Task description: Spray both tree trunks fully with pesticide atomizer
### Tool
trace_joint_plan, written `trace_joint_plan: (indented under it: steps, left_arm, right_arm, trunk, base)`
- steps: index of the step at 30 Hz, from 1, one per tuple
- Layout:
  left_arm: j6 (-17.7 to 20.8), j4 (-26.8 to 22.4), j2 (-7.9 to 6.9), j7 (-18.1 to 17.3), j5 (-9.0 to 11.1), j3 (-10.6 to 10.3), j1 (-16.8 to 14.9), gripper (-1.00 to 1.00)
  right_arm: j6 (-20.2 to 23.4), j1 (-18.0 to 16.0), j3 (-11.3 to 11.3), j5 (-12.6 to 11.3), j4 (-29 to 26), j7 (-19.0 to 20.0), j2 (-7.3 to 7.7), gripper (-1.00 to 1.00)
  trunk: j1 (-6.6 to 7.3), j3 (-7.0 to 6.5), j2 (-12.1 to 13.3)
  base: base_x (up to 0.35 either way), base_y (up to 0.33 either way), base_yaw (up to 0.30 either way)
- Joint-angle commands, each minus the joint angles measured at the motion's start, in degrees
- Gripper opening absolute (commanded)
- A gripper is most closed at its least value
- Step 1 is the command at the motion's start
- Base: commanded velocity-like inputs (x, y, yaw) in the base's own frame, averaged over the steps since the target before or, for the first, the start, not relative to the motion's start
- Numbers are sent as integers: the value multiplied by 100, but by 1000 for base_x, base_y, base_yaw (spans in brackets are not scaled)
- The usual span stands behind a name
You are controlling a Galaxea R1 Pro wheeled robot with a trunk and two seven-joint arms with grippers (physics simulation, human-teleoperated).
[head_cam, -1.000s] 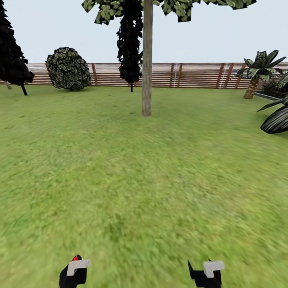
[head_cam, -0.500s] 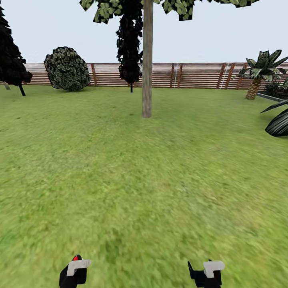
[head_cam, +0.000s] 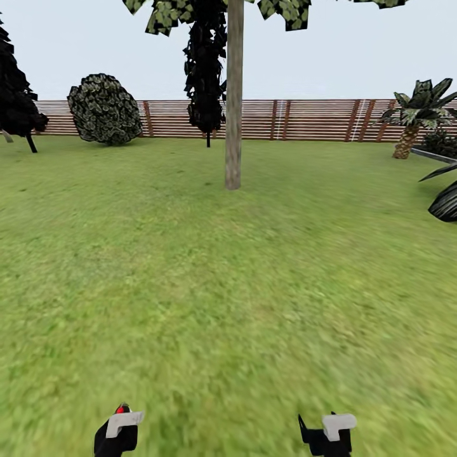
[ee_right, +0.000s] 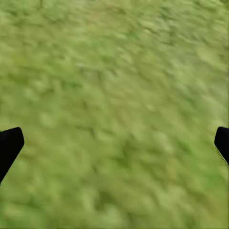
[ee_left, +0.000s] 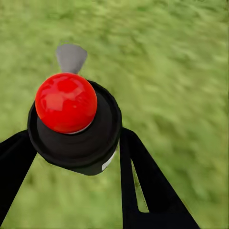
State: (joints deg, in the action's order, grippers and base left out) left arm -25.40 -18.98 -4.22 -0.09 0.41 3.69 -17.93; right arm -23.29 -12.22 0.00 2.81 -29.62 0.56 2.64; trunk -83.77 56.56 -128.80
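Atomizer in hand, clamped by the left pincer low over the lawn, right pincer spread and empty, and the grey-tan trunk well ahead shows no white mist, so the spraying seemingly remains.

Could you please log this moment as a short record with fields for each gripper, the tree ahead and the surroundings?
left gripper: shut on atomizer, red knob facing the wrist camera
right gripper: open, nothing between the fingers, grass below
tree: straight grey-tan trunk, upright on the lawn ahead, no white specks visible on it
lawn: green grass
fence: brown slats along the far edge
palm: far right, by the fence
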Motion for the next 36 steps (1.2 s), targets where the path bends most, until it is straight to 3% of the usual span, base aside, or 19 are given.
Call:
trace_joint_plan:
  steps: [1,36]
  left_arm:
    - [0,-1,0,1,0,0,0,-100]
    - [2,-1,0,1,1,0,1,-100]
  right_arm:
    - [0,0,0,0,0,0,0,100]
    - [0,0,0,0,-9,3,0,100]
  trunk:
    - [0,0,0]
    - [0,0,0]
  base:
    - [339,0,0]
    - [339,0,0]
